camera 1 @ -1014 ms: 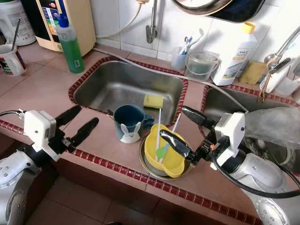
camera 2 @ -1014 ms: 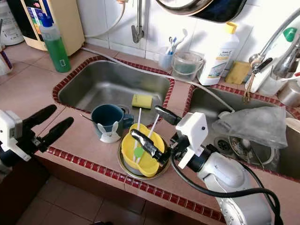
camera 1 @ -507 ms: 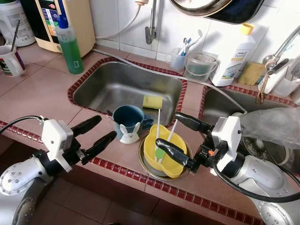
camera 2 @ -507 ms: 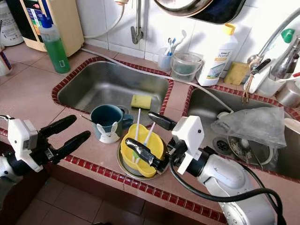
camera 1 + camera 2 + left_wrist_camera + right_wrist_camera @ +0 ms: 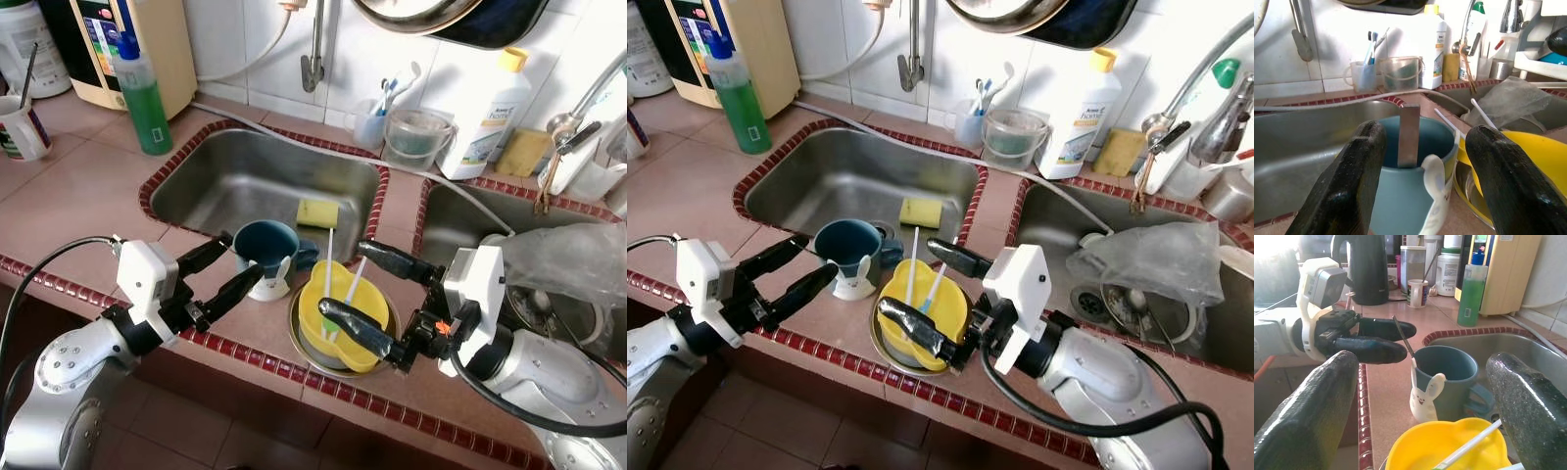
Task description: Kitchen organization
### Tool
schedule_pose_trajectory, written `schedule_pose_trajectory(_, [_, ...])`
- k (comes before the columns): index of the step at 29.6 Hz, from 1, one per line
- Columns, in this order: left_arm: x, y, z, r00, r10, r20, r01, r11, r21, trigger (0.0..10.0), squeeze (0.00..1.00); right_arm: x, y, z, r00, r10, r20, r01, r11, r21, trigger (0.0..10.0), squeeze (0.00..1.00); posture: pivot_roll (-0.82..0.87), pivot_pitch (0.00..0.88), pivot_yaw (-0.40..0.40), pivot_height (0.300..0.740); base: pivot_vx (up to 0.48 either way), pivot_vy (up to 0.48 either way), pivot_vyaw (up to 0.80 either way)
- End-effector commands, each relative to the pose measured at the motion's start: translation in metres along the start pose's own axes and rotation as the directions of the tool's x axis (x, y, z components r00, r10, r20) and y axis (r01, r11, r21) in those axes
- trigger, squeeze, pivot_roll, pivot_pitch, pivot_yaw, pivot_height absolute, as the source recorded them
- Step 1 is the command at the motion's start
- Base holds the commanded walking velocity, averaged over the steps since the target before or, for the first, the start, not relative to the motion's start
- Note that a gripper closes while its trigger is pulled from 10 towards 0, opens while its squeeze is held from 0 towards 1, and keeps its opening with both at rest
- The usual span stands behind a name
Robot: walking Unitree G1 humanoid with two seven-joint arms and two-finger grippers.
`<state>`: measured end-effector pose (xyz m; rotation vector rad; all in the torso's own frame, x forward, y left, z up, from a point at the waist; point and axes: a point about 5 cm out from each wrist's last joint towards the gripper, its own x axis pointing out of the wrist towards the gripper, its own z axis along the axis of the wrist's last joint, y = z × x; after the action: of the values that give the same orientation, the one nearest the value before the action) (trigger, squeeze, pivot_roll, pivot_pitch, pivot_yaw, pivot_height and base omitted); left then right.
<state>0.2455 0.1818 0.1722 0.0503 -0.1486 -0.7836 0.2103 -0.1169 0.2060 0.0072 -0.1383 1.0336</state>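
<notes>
A blue mug (image 5: 269,250) with a white rabbit on its front stands on the tiled counter at the sink's front edge; a metal utensil (image 5: 1408,134) leans inside it. Beside it a yellow bowl (image 5: 343,313) with two white sticks rests on a metal plate (image 5: 306,349). My left gripper (image 5: 227,274) is open, its fingers (image 5: 1354,181) level with the mug and just short of it. My right gripper (image 5: 377,299) is open, one finger above the yellow bowl.
A steel sink (image 5: 260,181) holds a yellow sponge (image 5: 318,211). A green soap bottle (image 5: 144,93) and a white cup (image 5: 22,127) stand at the left. A second sink (image 5: 470,220) with a plastic bag (image 5: 578,264) lies at the right. Tumblers (image 5: 416,137) and a white bottle (image 5: 488,103) line the back wall.
My left gripper has moved right along the counter edge up to the blue mug. My right gripper has moved left, one finger now above the yellow bowl. Both stay open.
</notes>
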Motion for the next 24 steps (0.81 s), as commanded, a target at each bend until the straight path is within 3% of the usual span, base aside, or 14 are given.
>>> schedule_pose_trajectory(1, [0.0031,-0.0019,-0.0004,1.000,-0.010,-0.006,0.010,1.000,0.003,10.0,0.00,-0.0016,0.0045,0.0050,1.000,0.020,0.003,-0.020,1.000,-0.010,10.0,0.00,-0.09,0.104,-0.033,0.740,0.000,0.000,0.00])
schedule_pose_trajectory(7, [0.0064,-0.0014,-0.0008,1.000,-0.012,0.014,0.012,1.000,-0.017,10.0,0.00,-0.0027,0.0059,0.0045,1.000,0.023,-0.004,-0.023,1.000,-0.007,10.0,0.00,-0.09,0.098,-0.032,0.740,0.000,0.000,0.00])
schedule_pose_trajectory(8, [0.0072,-0.0015,-0.0010,1.000,-0.015,0.020,0.015,0.999,-0.029,4.6,0.00,-0.0029,0.0059,0.0044,1.000,0.022,-0.005,-0.022,1.000,-0.008,10.0,0.00,-0.09,0.098,-0.032,0.740,0.000,0.000,0.00])
schedule_pose_trajectory(9, [0.0072,-0.0015,-0.0010,1.000,-0.015,0.020,0.015,0.999,-0.029,4.6,0.00,-0.0029,0.0059,0.0044,1.000,0.022,-0.005,-0.022,1.000,-0.008,10.0,0.00,-0.09,0.098,-0.032,0.740,0.000,0.000,0.00])
schedule_pose_trajectory(10, [0.0077,-0.0018,-0.0009,1.000,-0.019,0.022,0.020,0.999,-0.031,1.6,0.00,-0.0029,0.0059,0.0043,1.000,0.022,-0.006,-0.022,1.000,-0.009,10.0,0.00,-0.09,0.097,-0.030,0.740,0.000,0.000,0.00])
schedule_pose_trajectory(11, [0.0083,-0.0020,-0.0010,0.999,-0.021,0.026,0.022,0.999,-0.038,0.0,0.00,-0.0030,0.0059,0.0045,1.000,0.021,-0.007,-0.021,1.000,-0.009,10.0,0.00,-0.09,0.097,-0.030,0.740,0.000,0.000,0.00])
schedule_pose_trajectory(24, [0.0120,-0.0006,0.0009,0.998,-0.038,0.044,0.040,0.998,-0.048,0.0,0.00,-0.0038,0.0064,0.0049,1.000,0.015,-0.012,-0.015,1.000,-0.001,10.0,0.00,-0.10,0.106,-0.028,0.740,0.000,0.000,0.00])
